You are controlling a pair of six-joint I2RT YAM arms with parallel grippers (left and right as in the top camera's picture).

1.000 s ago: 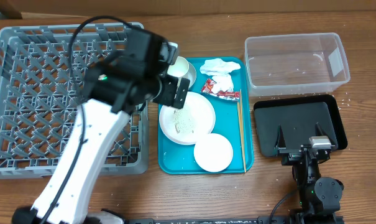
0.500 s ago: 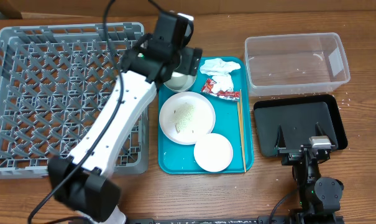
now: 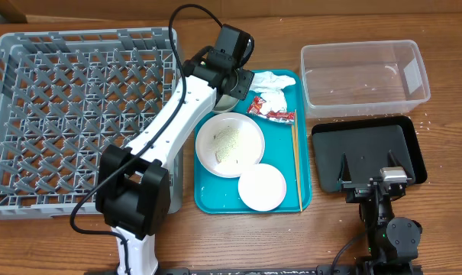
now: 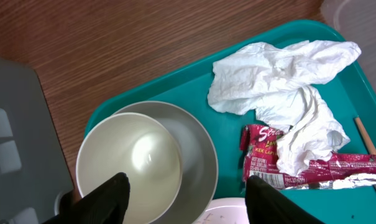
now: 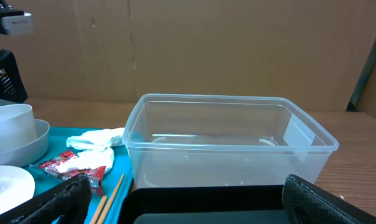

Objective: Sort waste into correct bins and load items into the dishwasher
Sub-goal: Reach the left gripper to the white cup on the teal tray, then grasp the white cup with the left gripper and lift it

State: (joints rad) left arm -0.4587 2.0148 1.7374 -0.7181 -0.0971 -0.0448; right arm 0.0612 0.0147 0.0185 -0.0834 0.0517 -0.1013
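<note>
Crockery sits right of the grey dish rack [image 3: 78, 114] on the teal tray [image 3: 280, 149]: a cup [image 4: 128, 162] nested in a bowl [image 4: 197, 155], the left gripper [image 4: 188, 186] above them with its fingers spread. Napkin [image 3: 269, 82] and sauce packet [image 3: 273, 114] lie further right, chopsticks [image 3: 296, 168] along the tray's edge. Beyond stand the clear tub [image 3: 364, 46] and black tray [image 3: 368, 141]; the right gripper [image 5: 188, 186] gapes wide.

A white cup [image 4: 128, 163] sits nested inside a white bowl [image 4: 197, 155] at a corner of the teal tray [image 4: 188, 87]. Just to the right, a crumpled napkin [image 4: 281, 81] overlaps a red sauce packet [image 4: 262, 152]. The left gripper [image 4: 188, 202] hangs over the bowl's near edge, fingers apart, holding nothing. A grey dish rack [image 4: 13, 143] fills the left edge.
</note>
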